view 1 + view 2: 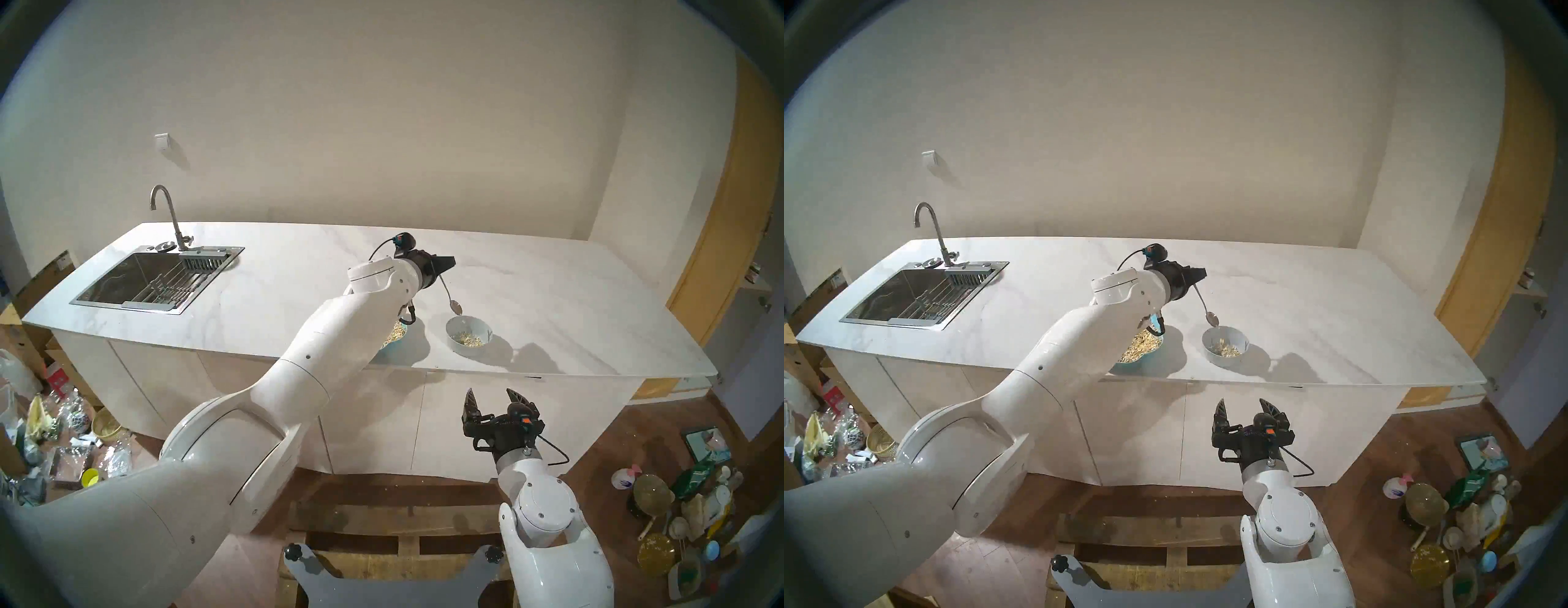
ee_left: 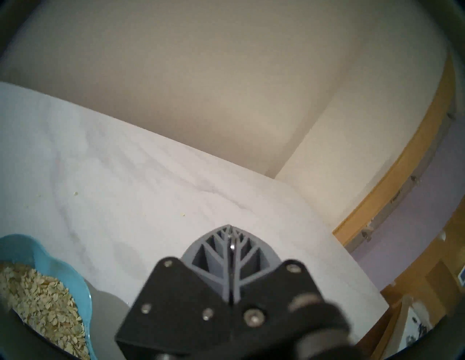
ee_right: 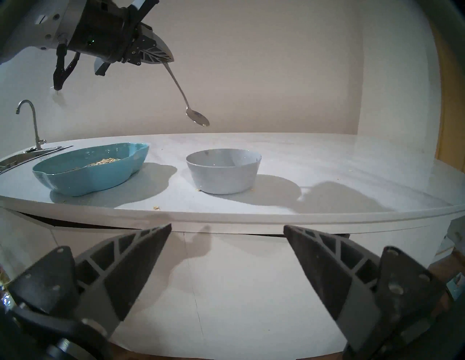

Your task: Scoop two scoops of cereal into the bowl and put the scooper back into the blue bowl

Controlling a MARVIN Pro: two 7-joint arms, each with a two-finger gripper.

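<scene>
White marble counter (image 1: 530,297) on white cabinets (image 1: 382,416), sink (image 1: 144,282) and tap (image 1: 167,212) at left. Plain beige wall (image 1: 382,106), wood floor (image 1: 615,446). Clutter (image 1: 695,522) on floor both sides.

The spoon (image 3: 197,118) is gleaming as polished metal. The worktop (image 3: 327,161) is showing smooth, veined, marble-like white. The blue bowl (image 3: 95,173) is looking glossy, the grey bowl (image 3: 224,176) matt; the fingers (image 3: 141,266) are appearing matt ribbed plastic.

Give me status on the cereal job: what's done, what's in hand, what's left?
Done: some cereal already lies in the small grey-white bowl; how many scoops, I can't tell. In hand: the left claw is shut on the spoon, which hangs empty above that bowl. The right claw waits open, off the counter. Left: possibly another scoop, then the spoon goes back into the blue bowl.
</scene>
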